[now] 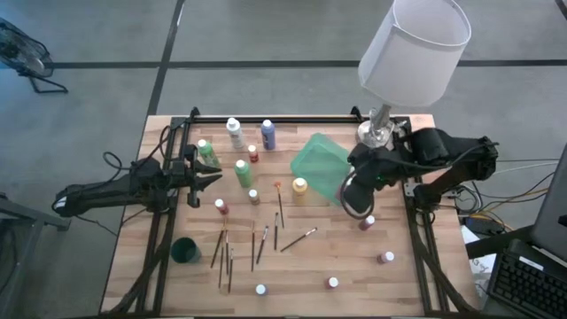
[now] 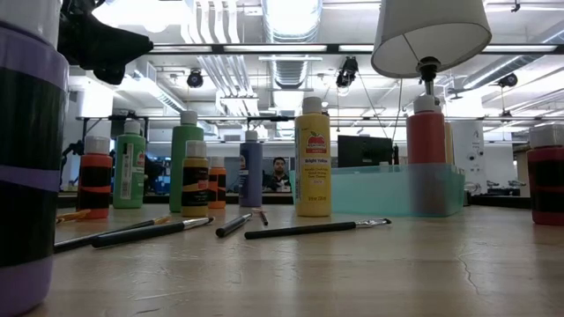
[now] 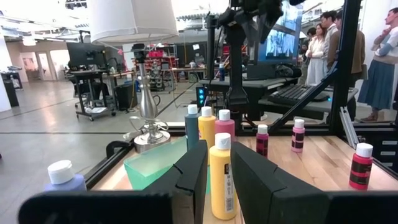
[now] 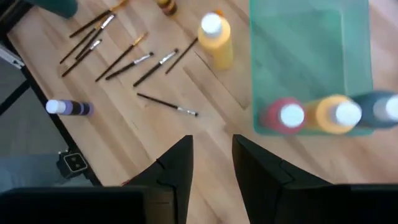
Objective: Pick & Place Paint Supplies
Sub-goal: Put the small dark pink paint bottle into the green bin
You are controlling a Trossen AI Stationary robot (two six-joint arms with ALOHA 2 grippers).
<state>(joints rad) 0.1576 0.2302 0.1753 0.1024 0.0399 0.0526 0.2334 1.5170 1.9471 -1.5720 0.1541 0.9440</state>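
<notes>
Yellow bottle (image 4: 215,38): white cap, upright beside tray (image 4: 311,37)
Right gripper (image 4: 211,163): spread, empty above bare wood
Left gripper (image 3: 216,180): perhaps empty, slightly spread

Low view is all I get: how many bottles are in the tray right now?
Observer: Three, standing together at one end of the tray: a red bottle, a yellow bottle and a dark teal bottle.
Operator: Is the right gripper carrying anything?
Observer: No. The right gripper is above the table just beside the tray, open and empty.
Operator: And the left?
Observer: The left gripper waits open over the table's left part, among the bottles there, holding nothing.
</notes>
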